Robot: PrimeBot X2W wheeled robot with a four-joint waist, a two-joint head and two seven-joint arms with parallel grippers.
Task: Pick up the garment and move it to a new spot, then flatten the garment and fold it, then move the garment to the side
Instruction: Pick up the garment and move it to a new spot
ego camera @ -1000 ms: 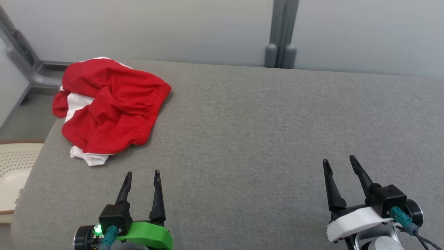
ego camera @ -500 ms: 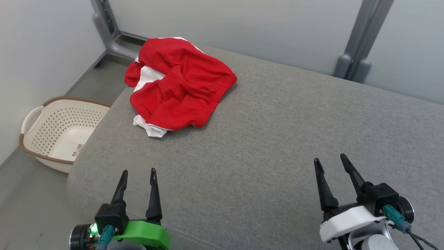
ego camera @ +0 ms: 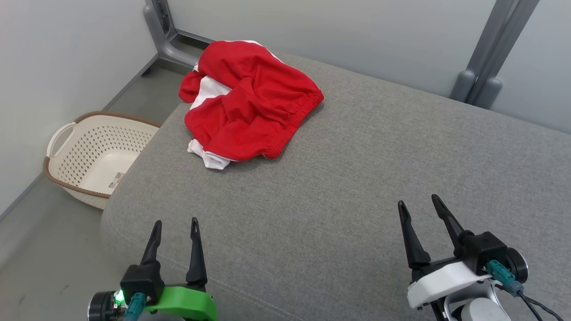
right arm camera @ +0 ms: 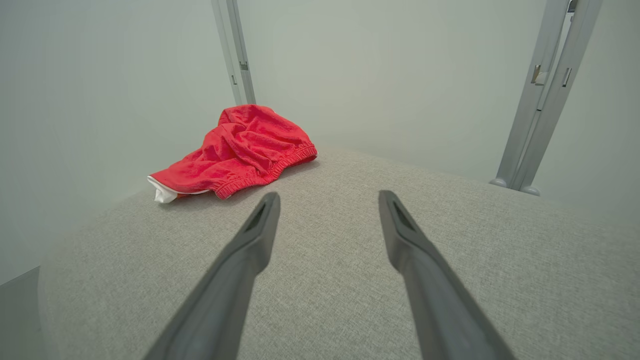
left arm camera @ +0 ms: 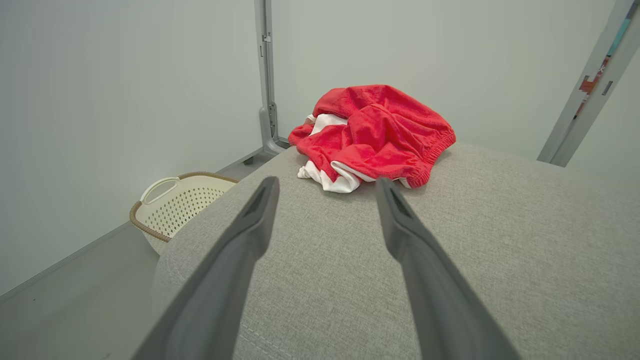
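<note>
Garment [ego camera: 250,102] is lying crumpled at the far left corner of the grey cushion [ego camera: 357,178]; I am holding the left gripper [ego camera: 175,222] and right gripper [ego camera: 418,200] spread wide, empty, well short of it.

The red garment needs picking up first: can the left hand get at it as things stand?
Probably yes. The left hand is open, and nothing lies on the grey cushion between it and the red garment, which sits far off near the corner.

Grey cushion [ego camera: 357,187], pale walls [ego camera: 67,53]
</note>
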